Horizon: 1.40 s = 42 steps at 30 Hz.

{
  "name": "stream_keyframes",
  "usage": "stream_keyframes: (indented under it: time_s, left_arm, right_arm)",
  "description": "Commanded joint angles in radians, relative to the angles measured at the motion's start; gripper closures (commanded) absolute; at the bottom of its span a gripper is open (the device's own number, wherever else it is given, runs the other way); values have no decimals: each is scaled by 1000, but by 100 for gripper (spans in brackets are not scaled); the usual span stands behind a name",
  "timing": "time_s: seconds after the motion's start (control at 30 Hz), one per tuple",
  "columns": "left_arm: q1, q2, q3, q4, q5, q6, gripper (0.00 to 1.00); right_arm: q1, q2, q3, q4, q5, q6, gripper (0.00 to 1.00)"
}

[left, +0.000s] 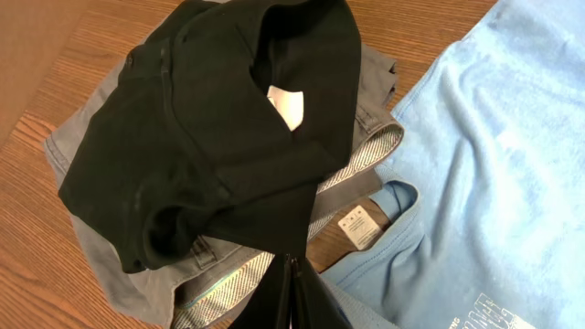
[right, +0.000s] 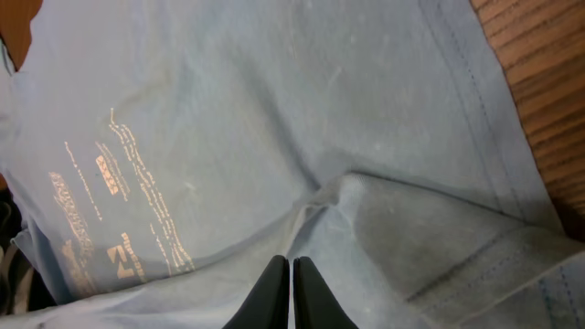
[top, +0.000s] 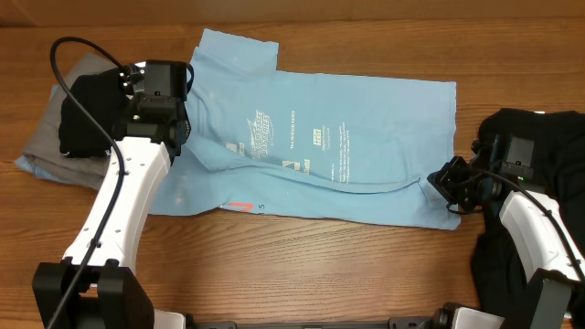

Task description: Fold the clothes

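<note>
Overhead: wooden table (top: 302,265) carried the light blue T-shirt (top: 366,128), spread flat at centre, print up. Grey shirt (top: 41,137) lay at left under a black shirt (top: 87,114); another black garment (top: 548,123) at right. Left gripper (left: 292,265) jaws closed beside the collar, nothing visibly held. Right gripper (right: 291,265) jaws hovered over a fold, nothing visibly held.

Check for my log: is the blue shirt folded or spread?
Partly folded: near side of the shirt doubled over lengthwise; one sleeve sticks out.
</note>
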Motion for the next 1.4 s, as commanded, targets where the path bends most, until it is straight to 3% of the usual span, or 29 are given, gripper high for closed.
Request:
stream_keyframes:
  time_s: [0.0,0.03,0.17,0.33,0.43,0.5,0.57,0.7,0.97,1.13,1.37]
  left_arm:
    - [8,4,22,1,-15,17,96]
    - [8,4,22,0,-13,20,96]
    - [8,4,22,-18,-14,24,96]
    - [8,4,21,-20,-13,32,96]
    - [8,4,21,-22,-13,32,96]
    - [8,4,21,-23,-13,32,96]
    - [8,4,21,-22,-13,35,96]
    - [8,4,21,-22,-14,43,96]
    - [8,4,21,-17,-15,58,96]
    - [8,4,21,-11,-15,57,96]
    - [8,5,21,-5,-19,57,96]
  right_arm:
    - [5,2,29,6,17,-4,89]
    - [5,2,29,-5,34,-3,86]
    - [5,14,29,-93,129,0,58]
    - [5,80,7,-123,157,30,57]
    - [5,134,-19,-89,171,58,60]
    - [5,155,-23,-69,162,57,69]
    - [5,159,-22,-48,155,57,85]
    - [3,155,4,-65,130,55,96]
    - [3,155,120,-209,49,4,96]
    - [3,155,171,-197,-31,-67,96]
    - [3,157,171,-93,154,26,96]
